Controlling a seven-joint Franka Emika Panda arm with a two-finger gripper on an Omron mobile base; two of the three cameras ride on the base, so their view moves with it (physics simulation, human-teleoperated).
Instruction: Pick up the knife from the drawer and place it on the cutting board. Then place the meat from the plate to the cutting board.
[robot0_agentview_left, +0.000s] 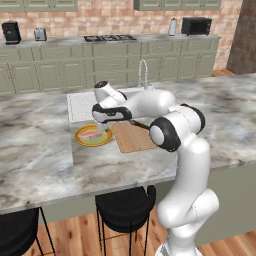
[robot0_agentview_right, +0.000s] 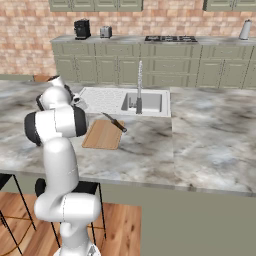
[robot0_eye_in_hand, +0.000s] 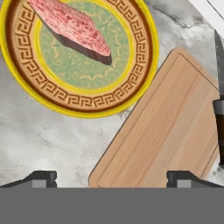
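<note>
One plate (robot0_eye_in_hand: 78, 98), one slab of meat (robot0_eye_in_hand: 72, 28), one cutting board (robot0_eye_in_hand: 170, 131), one knife (robot0_eye_in_hand: 220, 127). The gripper (robot0_eye_in_hand: 111, 177) hangs with its fingers (robot0_eye_in_hand: 43, 178) spread wide, holding nothing. The meat lies on the plate, ahead of the fingers. The knife rests across the board's far edge. Bare countertop (robot0_eye_in_hand: 39, 144) lies between plate and fingertips.

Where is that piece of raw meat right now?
The meat lies on the plate, on the counter just beside the cutting board, below the open tool.
</note>
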